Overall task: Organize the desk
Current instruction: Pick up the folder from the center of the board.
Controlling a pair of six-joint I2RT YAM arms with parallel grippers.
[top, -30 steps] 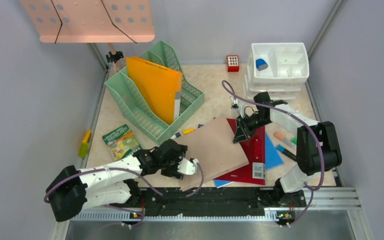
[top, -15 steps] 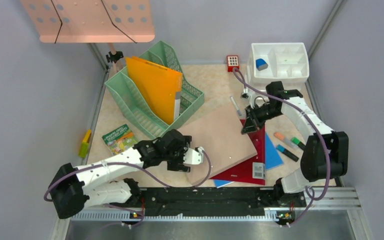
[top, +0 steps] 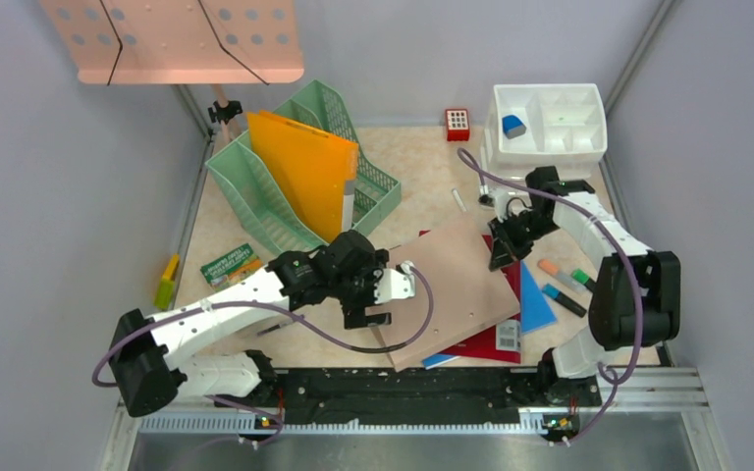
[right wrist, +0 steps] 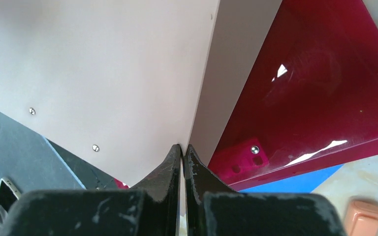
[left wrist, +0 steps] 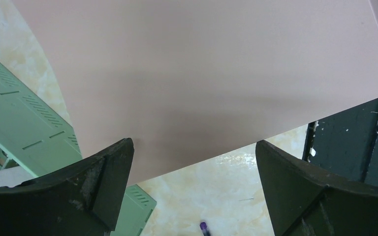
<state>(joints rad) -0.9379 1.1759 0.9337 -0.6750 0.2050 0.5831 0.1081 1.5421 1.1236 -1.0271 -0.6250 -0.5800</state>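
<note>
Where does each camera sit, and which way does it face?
Top external: above and behind the arms, looking down on the desk; left gripper and right gripper both show.
Left wrist: on the left arm, facing the pinkish folder and green rack; open fingers show.
Right wrist: on the right arm, facing that folder over the red folder; shut fingers pinch its edge.
Shared: all three show the pinkish folder.
</note>
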